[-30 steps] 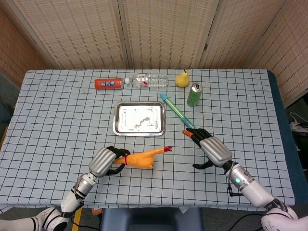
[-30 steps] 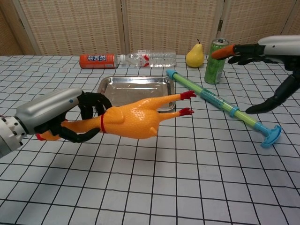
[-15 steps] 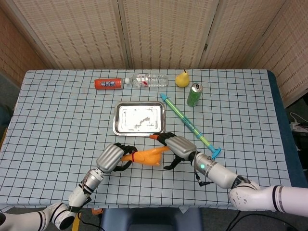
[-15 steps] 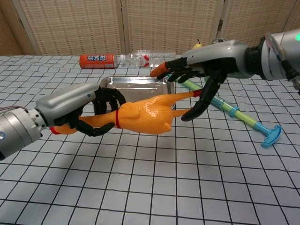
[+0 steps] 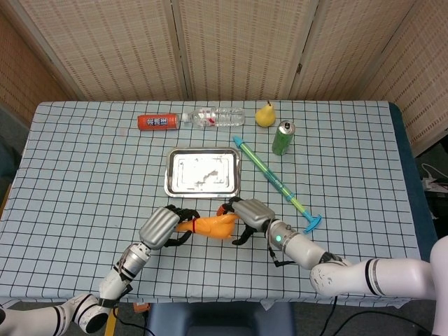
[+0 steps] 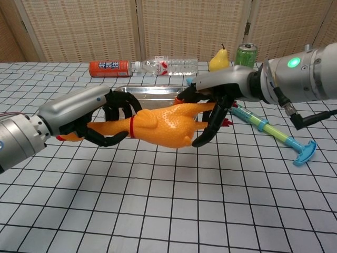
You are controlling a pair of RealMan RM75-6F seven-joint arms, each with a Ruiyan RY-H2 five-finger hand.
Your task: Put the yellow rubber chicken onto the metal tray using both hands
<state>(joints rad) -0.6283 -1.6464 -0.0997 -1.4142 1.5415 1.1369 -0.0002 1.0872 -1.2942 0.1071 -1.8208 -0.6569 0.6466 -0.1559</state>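
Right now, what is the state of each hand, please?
Left hand: holding the yellow rubber chicken at its neck.
Right hand: fingers wrapped around the chicken's leg end, holding it.

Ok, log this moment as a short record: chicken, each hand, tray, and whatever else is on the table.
chicken: yellow rubber chicken, lifted off the table, short of the tray
left hand: left hand grips the neck end
right hand: right hand wraps the leg end
tray: metal tray, nothing on it
other items: orange bottle, clear bottle, pear, green can, water squirter
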